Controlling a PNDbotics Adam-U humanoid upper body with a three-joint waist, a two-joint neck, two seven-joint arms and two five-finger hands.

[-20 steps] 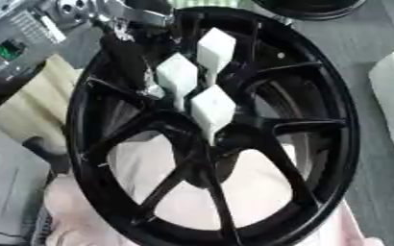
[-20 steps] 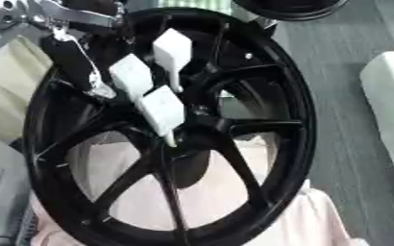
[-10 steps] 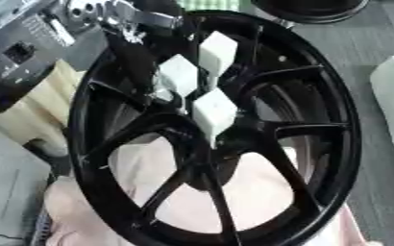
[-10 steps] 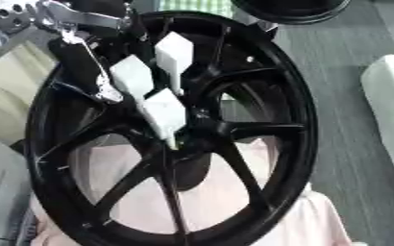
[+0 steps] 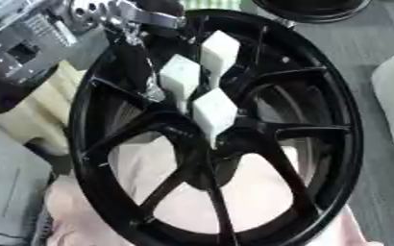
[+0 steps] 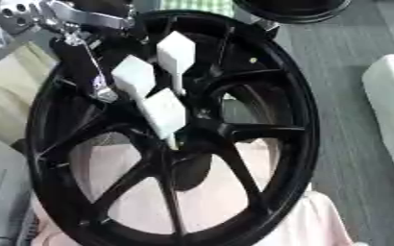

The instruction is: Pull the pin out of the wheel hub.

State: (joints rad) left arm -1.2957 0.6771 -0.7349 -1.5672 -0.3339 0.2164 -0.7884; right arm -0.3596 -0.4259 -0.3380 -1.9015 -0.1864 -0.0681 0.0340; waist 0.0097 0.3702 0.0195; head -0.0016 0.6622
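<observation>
Wheel hub (image 5: pixel 234 139), black and multi-spoked, fills our view, lying on pink cloth (image 5: pixel 259 192). Three white-headed pins (image 5: pixel 213 113) stand clustered in its centre, all still seated. Our left hand (image 6: pixel 82 53) reaches in from upper left, dark fingers lying along a spoke just beside the pins; we cannot tell whether they grip anything.

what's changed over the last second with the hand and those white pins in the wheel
The left hand has barely moved at the upper left of the view, its silver wrist still near the top corner, with dark fingers reaching down along a spoke beside the pins. The three white pins sit in the wheel as they did, none pulled out. The pink cloth underneath is unchanged.
</observation>
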